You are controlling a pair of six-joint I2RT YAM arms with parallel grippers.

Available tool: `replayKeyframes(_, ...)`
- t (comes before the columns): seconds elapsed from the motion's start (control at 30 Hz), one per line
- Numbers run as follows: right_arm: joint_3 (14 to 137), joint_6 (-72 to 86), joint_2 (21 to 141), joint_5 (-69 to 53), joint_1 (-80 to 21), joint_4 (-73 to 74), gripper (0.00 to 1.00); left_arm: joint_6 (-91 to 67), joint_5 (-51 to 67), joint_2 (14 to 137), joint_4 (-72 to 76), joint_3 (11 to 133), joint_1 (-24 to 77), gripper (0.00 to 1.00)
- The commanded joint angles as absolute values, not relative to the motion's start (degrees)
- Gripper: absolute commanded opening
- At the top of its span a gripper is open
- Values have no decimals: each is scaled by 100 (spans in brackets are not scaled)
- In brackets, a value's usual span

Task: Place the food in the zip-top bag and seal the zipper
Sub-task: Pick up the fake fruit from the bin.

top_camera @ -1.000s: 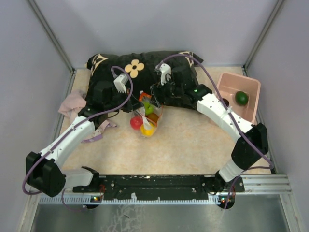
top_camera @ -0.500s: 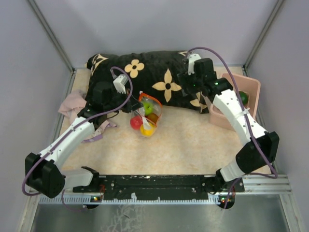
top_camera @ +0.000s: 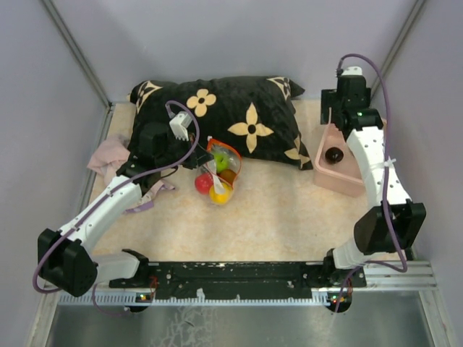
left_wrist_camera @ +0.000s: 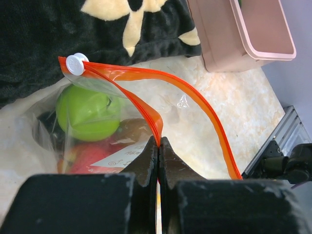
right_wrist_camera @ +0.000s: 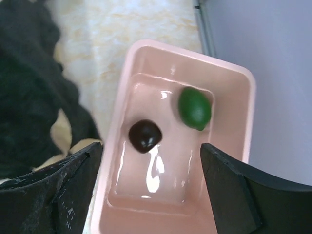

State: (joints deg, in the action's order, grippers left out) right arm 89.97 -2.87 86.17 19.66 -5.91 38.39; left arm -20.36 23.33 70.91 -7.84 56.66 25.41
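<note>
Bag [top_camera: 221, 173] lies on the desk [top_camera: 289, 210], part-filled with food [left_wrist_camera: 87, 112]; the zipper [left_wrist_camera: 195, 92] gapes unsealed, with the left gripper [left_wrist_camera: 159, 146] pinching one lip. Farther right, the right gripper [right_wrist_camera: 151, 163] hangs spread above the bin [right_wrist_camera: 243, 112], where a green piece [right_wrist_camera: 194, 107] and a dark piece [right_wrist_camera: 145, 135] await transfer. Sealing not yet done.

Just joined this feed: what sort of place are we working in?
Probably a lab test cell: plain walls box in a small table, with staged props: pillow, pink bin, toy food in a zip-top bag.
</note>
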Motion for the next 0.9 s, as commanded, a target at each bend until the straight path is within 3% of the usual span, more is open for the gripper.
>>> replayKeyframes(0.0, 8762, 43, 8696, 2452, -120, 3157, 82, -1817, 2206, 6951, -683, 5638, 2562, 0)
replayKeyframes(0.3, 8464, -301, 9388, 2394, 568, 2293, 86, -1760, 2085, 6847, -678, 5572, 2565, 0)
replayKeyframes(0.87, 8671, -940, 10929, 1338, 1358, 2227, 90, -1622, 1946, 6936, -813, 5662, 2565, 0)
